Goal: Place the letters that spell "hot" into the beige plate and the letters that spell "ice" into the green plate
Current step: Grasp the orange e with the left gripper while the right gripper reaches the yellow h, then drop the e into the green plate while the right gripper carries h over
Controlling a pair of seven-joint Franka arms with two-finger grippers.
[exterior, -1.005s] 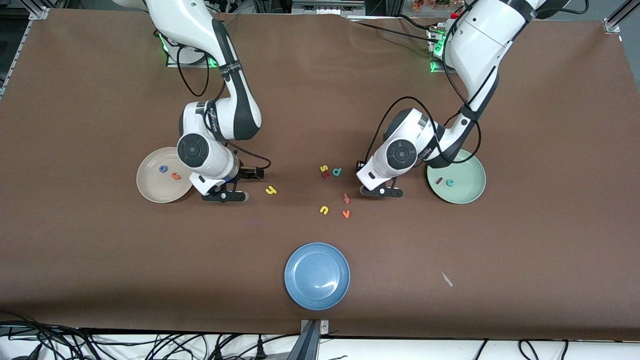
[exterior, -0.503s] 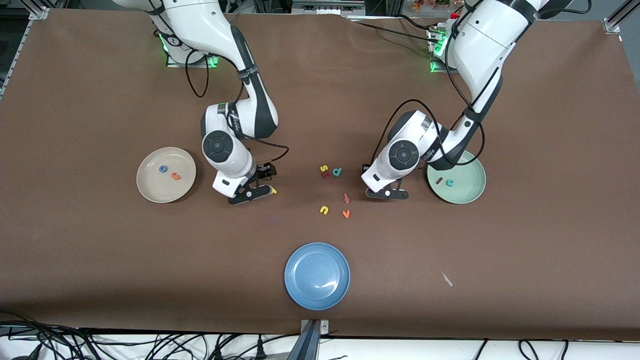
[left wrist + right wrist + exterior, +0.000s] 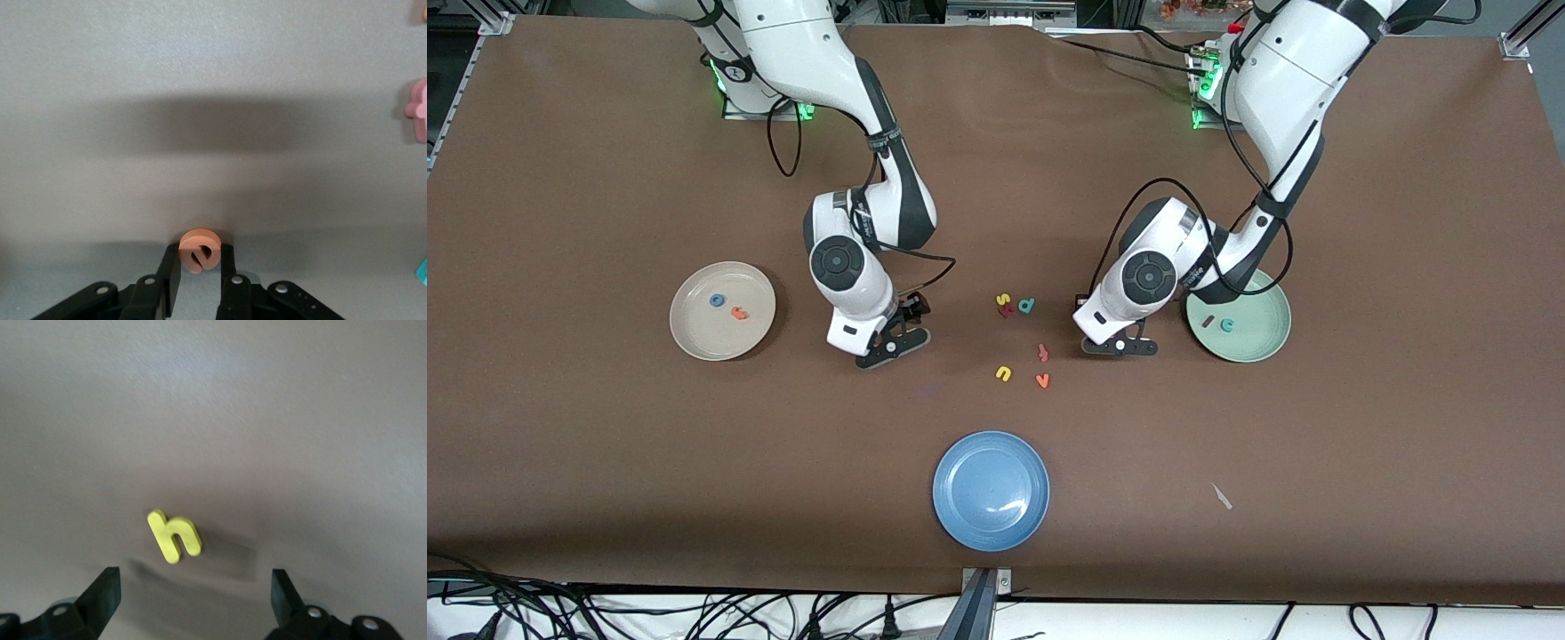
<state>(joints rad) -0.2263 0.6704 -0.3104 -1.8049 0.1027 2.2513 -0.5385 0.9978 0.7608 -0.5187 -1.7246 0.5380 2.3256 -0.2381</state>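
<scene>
Foam letters are my work: the orange e (image 3: pixel 199 251) sits pinched between my left gripper (image 3: pixel 200 273) fingers on the brown table (image 3: pixel 1316 444), beside the green plate (image 3: pixel 1263 342), which holds the dark red i (image 3: pixel 1208 321) and teal c (image 3: pixel 1227 324). The yellow h (image 3: pixel 175 536) lies on the table under my right gripper (image 3: pixel 193 593), whose fingers are spread wide around nothing. The beige plate (image 3: pixel 694 342), toward my right arm's end, holds the blue o (image 3: pixel 717 300) and orange t (image 3: pixel 738 313). A blue plate (image 3: pixel 960 516) sits nearest the front camera.
</scene>
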